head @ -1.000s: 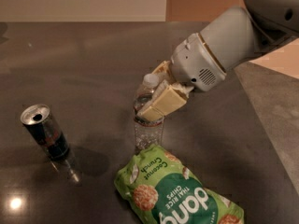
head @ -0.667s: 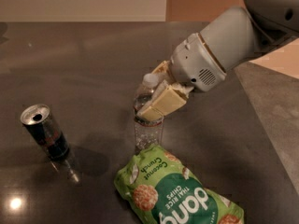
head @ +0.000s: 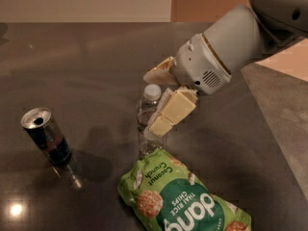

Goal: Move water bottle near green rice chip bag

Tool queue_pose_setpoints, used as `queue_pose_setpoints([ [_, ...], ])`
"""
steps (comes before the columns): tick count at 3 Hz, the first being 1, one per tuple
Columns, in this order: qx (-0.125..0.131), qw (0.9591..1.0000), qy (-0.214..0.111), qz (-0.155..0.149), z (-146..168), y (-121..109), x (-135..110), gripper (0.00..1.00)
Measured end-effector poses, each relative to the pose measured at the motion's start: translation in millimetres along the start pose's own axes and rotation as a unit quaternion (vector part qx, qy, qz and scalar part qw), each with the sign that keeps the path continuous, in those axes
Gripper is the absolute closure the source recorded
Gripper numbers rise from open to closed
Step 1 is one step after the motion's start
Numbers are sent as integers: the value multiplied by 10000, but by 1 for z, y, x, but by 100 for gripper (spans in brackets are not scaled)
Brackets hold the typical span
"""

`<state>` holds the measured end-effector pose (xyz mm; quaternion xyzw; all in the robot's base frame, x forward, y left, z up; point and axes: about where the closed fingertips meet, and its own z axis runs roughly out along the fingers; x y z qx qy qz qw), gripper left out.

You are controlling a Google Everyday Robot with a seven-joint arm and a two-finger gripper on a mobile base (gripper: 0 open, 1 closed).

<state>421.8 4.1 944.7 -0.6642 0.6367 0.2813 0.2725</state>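
Has spread the gripper [head: 151,102] much wider than a second ago, with the near finger [head: 175,110] lower in the frame and more of the white cap [head: 153,91] laid bare; has left everything else where it was. Takes in a dark, glossy table [head: 86,66] across nearly the whole frame, with a lamp glint at the lower left. Reaches down from the upper right corner with a bulky pale-grey arm [head: 231,42], ending at centre frame. Finds the green rice chip bag [head: 183,201] lying flat at bottom centre and running off the lower edge, its white lettering upside down. Holds the gripper at centre frame, cream fingers parted and straddling the water bottle [head: 144,112]: far finger [head: 159,72] above and behind the cap, near finger crossing in front of the ribbed body; cannot tell whether either one touches the plastic. Shows a dark drink can [head: 45,136] standing at the left, silver top open, well apart from both bottle and bag. Has the water bottle upright on the table just above the bag's top edge, so close that touching or a thin gap cannot be told apart.
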Motion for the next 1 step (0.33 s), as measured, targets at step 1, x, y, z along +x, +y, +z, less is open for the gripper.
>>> queue_pose_setpoints([
  [1,0,10000,0,-1,0,0,0,0],
])
